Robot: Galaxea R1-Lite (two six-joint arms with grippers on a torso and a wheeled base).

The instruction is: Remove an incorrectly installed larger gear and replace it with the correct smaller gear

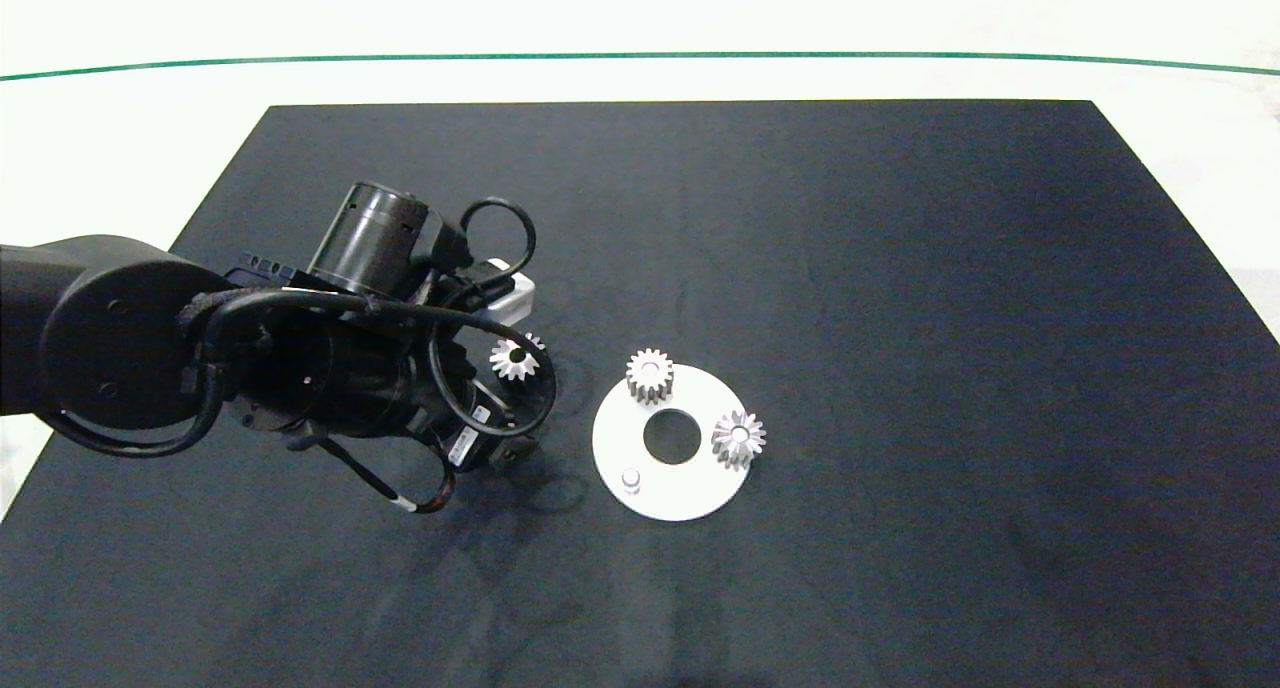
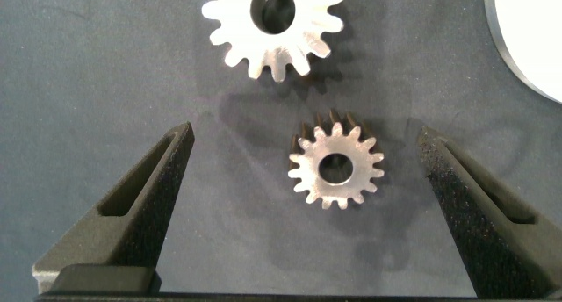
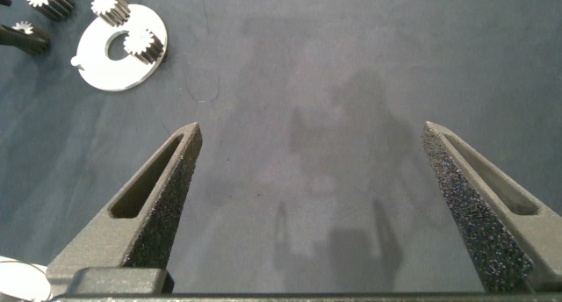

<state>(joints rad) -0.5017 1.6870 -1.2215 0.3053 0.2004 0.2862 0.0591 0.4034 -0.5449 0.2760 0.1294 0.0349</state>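
Observation:
The smaller gear [image 2: 336, 166], a silver spur gear with blunt teeth, lies flat on the black mat between the fingers of my left gripper [image 2: 306, 133]. That gripper is open and neither finger touches the gear. In the head view the left arm [image 1: 300, 348] hides this gear. Just beyond it the larger gear [image 1: 515, 356], star-toothed, also lies on the mat [image 2: 274, 25]. Off to the side, my right gripper [image 3: 312, 126] hangs open over bare mat, outside the head view.
A white disc plate [image 1: 690, 498] with a centre hole lies right of the left gripper. It carries a second small straight-toothed gear [image 1: 650, 373], a star-toothed gear [image 1: 738, 438] and a bare peg [image 1: 630, 480]. The mat's edges are far off.

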